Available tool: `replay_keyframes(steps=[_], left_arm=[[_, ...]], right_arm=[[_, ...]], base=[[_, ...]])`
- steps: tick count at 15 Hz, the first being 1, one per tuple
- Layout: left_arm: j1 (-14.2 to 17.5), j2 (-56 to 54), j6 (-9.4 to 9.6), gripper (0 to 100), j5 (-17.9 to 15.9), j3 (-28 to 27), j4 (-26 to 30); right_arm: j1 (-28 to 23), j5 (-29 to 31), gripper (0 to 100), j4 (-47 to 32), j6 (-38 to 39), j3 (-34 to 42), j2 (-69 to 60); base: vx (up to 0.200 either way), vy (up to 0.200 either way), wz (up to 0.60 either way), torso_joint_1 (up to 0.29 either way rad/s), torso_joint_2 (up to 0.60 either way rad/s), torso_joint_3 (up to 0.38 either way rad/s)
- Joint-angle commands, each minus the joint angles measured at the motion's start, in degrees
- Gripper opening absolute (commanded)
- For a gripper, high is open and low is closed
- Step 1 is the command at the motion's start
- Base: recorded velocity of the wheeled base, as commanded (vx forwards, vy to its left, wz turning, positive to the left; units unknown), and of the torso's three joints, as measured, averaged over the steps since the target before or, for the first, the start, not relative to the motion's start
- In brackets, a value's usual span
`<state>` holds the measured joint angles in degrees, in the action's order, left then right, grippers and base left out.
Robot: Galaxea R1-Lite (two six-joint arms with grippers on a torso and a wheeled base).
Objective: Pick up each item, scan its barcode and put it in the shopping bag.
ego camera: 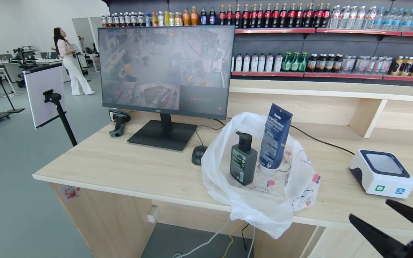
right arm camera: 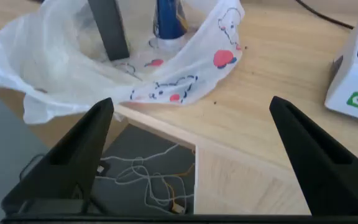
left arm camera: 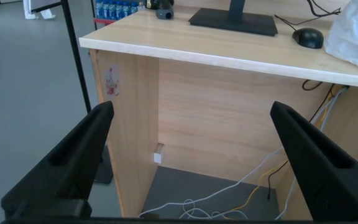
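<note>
A pale wood-grain worktop (ego camera: 127,168) stands in a shop-like room with a grey floor (ego camera: 13,186). Behind it, a raised wooden ledge (ego camera: 321,89) runs under red-edged wall shelves (ego camera: 274,30) lined with rows of drink bottles (ego camera: 299,16).

The white shopping bag (ego camera: 264,208), printed with small red and dark motifs, sits open at the worktop's front edge, part of it drooping over the side. Two items stand upright inside it: a dark pump bottle (ego camera: 243,161) and, just beside it towards the back, a tall blue tube (ego camera: 275,136).

To the bag's right, apart from it, rests a white barcode scanner (ego camera: 381,172) with a dark cable leading back. On the bag's left are a black mouse (ego camera: 198,154), a monitor (ego camera: 166,70) on its stand, and a handheld scanner (ego camera: 118,123) near the back corner. Loose cables (ego camera: 206,242) hang beneath the worktop.

The right end effector (ego camera: 368,209) hangs off the front edge, below the barcode scanner, released and empty. The left end effector (left arm camera: 191,107) is low, facing the worktop's wooden front panel, also spread wide with nothing held.
</note>
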<state>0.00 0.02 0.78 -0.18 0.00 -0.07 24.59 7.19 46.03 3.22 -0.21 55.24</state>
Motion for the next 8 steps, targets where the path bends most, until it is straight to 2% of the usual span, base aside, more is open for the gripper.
replay_keyframes(steps=[1, 3, 4, 8], left_arm=[[0.0, -0.02, 0.01, 100, 0.01, 0.0, -0.01], [0.0, -0.02, 0.01, 100, 0.01, 0.0, -0.01], [-0.09, -0.02, 0.01, 100, 0.01, 0.0, -0.01], [0.0, -0.02, 0.01, 100, 0.01, 0.0, -0.01]], right_arm=[[2.92, -1.3, 100, -32.14, -4.36, 0.03, -31.94], [3.01, -1.48, 100, -44.98, -5.68, -0.5, -44.6], [2.57, -1.83, 100, -47.44, -5.06, -1.2, -46.01], [0.99, -2.71, 100, -45.77, -2.52, 0.21, -48.47]], base=[[0.0, 0.0, 0.0, 0.0, 0.0, 0.0], [0.0, 0.0, 0.0, 0.0, 0.0, 0.0], [0.0, 0.0, 0.0, 0.0, 0.0, 0.0], [0.0, 0.0, 0.0, 0.0, 0.0, 0.0]])
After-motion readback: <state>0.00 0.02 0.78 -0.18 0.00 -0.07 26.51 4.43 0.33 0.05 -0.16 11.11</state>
